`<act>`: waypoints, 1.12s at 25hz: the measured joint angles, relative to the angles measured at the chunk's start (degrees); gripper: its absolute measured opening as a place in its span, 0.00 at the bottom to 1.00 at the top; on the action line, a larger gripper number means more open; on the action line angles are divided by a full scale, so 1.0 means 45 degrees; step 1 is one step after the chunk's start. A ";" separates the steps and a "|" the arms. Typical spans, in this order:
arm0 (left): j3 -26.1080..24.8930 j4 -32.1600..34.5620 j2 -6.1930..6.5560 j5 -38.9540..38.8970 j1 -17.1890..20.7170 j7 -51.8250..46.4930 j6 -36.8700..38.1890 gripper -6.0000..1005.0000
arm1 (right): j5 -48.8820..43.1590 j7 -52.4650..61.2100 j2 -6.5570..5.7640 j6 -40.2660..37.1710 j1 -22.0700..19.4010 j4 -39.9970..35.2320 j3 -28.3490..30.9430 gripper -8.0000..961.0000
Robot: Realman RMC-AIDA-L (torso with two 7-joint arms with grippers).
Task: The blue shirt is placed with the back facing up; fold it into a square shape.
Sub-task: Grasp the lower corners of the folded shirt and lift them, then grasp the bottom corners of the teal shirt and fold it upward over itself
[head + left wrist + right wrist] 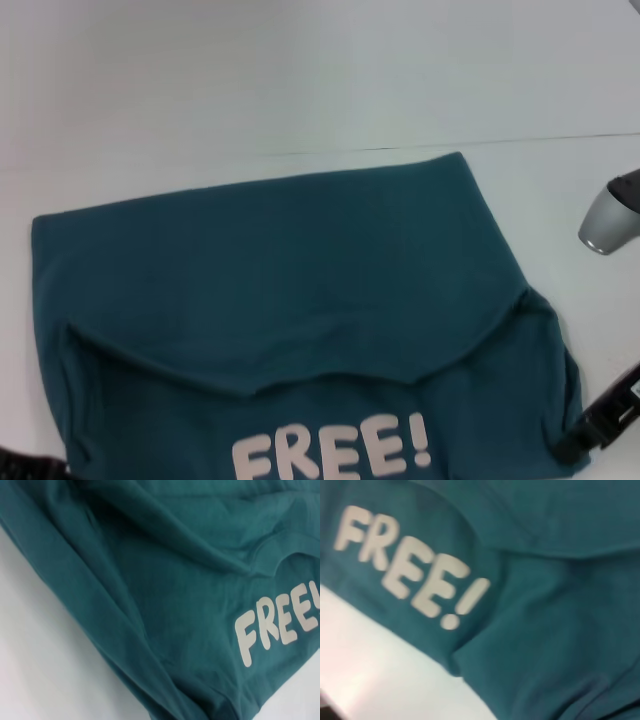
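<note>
The shirt [300, 300] is lying on the white table [300, 90], spread across most of the near half of it, partly folded. Its far part is showing plain teal cloth, and that layer is ending in a curved, flap-like edge that is running across the middle of the garment. Below that edge, nearer the robot, the back is facing up, with the cream "FREE!" lettering [335, 452] sitting close to the near edge. The shirt's left side is running fairly straight, while its right side is bulging outward below the flap and bunching into soft folds.

The right gripper [590, 432] is reaching in low at the shirt's near right corner, its dark tip touching or just beside the bunched cloth; whether it is pinching the fabric or standing apart from it, I cannot tell. A grey, rounded part of the right arm [610, 220] is hanging above the table, well apart from the shirt's far right corner.

The left gripper [25, 468] is showing only as a dark sliver at the shirt's near left corner, and I cannot tell how wide it is standing.

The wrist views are looking down on creased teal cloth and the lettering, with bare table beside the hem.
</note>
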 joint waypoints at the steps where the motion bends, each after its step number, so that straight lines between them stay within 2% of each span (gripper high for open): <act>1: -0.0018 -0.0004 -0.0019 0.0082 0.0060 0.0009 0.0176 0.12 | 0.0156 -0.0195 0.0010 -0.0234 -0.0022 0.0065 0.0066 0.05; 9: -0.0282 0.0450 -0.0164 0.0219 0.0531 -0.0012 0.1602 0.12 | 0.0335 -0.0595 0.0046 -0.0660 -0.0358 0.0325 0.0014 0.06; 18: -0.0372 0.0509 -0.0305 -0.0059 0.0754 0.0285 0.2149 0.12 | 0.0347 -0.0794 0.0033 -0.0697 -0.0461 0.0468 -0.0010 0.06; 25: -0.0823 0.0497 -0.0008 -0.0383 0.0483 0.0501 0.2288 0.12 | 0.0431 -0.0972 -0.0077 -0.0728 -0.0241 -0.0092 0.0350 0.06; 28: -0.0970 0.0436 0.0140 -0.0443 0.0224 0.0525 0.2304 0.12 | 0.0765 -0.0981 -0.0228 -0.0913 -0.0119 -0.0526 0.0717 0.06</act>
